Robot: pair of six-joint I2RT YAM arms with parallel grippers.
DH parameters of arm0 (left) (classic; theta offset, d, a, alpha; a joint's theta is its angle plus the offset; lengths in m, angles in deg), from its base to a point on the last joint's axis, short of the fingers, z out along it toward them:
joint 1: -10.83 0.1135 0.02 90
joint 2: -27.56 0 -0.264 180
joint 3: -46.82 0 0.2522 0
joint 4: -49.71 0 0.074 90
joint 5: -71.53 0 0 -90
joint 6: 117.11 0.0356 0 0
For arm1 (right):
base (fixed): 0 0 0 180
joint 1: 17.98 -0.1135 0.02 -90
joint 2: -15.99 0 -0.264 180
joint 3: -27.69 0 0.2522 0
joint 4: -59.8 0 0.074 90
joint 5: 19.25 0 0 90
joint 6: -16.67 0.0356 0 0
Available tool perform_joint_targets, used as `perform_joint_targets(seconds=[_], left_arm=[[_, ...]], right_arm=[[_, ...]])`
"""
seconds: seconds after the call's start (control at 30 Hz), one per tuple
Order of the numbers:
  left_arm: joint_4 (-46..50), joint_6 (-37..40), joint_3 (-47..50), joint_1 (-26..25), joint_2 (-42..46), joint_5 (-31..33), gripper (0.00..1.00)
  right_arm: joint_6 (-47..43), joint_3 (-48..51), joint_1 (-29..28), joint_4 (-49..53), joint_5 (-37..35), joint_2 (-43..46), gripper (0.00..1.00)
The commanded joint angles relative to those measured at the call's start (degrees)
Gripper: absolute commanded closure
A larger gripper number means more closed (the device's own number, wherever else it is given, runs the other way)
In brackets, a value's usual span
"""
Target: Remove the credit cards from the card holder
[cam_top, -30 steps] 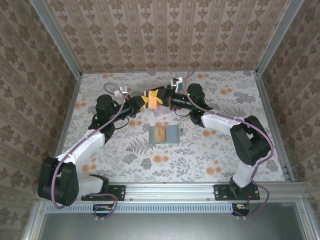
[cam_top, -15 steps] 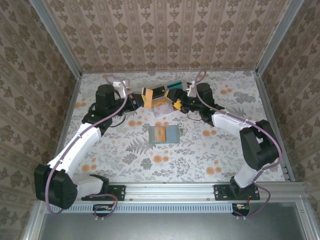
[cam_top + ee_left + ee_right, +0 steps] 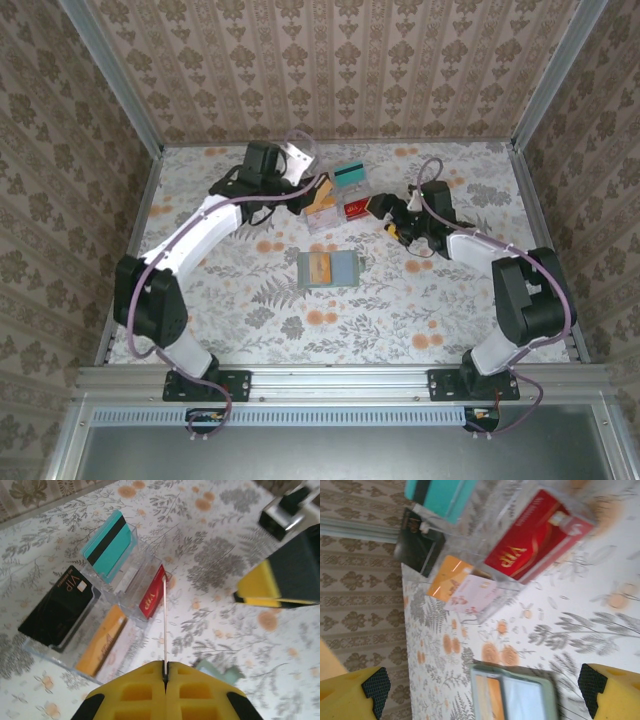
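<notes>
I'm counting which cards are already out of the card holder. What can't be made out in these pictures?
Left wrist: the card pinched in the left gripper shows edge-on, so its face cannot be read.
Right wrist: the card holder is blurred and cut off by the bottom edge.
Top view: anything behind the orange card in its pocket is hidden and too small.

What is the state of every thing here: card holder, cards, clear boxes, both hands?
card holder: open, flat on the table, orange card inside.
left hand: shut on a thin pale card, edge-on.
right hand: open, empty.
teal card: standing in a clear box.
red card: in a clear box.
black card: in a clear box.
</notes>
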Motion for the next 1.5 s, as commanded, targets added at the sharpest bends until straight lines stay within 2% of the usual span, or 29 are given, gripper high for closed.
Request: perform_joint_targets(seconds=[0.0, 0.27, 0.4, 1.03, 1.3, 1.47], left_arm=[[2.17, 15.29, -3.79, -1.32, -3.81, 2.70, 1.00], [12.61, 29.87, -17.01, -1.26, -16.67, 1.00, 1.00], [13.24, 33.21, -19.23, -0.94, -19.30, 1.77, 1.00], [13.94, 36.68, -21.05, 0.32, -25.31, 9.90, 1.00], [12.44, 36.25, -21.22, 0.14, -26.49, 10.37, 1.00], [12.36, 35.75, -21.86, 0.06, -27.47, 11.07, 0.89]], right_arm=[[-0.51, 2.15, 2.40, 2.20, 0.88, 3.48, 0.00], [-3.57, 5.46, 3.75, 7.83, -0.34, 10.37, 0.00], [-4.39, 5.80, 3.75, 9.90, -1.12, 11.56, 0.00], [-1.02, 7.64, 3.75, 6.24, 0.28, 11.55, 0.00], [-0.99, 7.04, 3.67, 6.94, 0.57, 13.47, 0.00], [-1.12, 7.12, 3.58, 7.61, 0.44, 13.73, 0.00]])
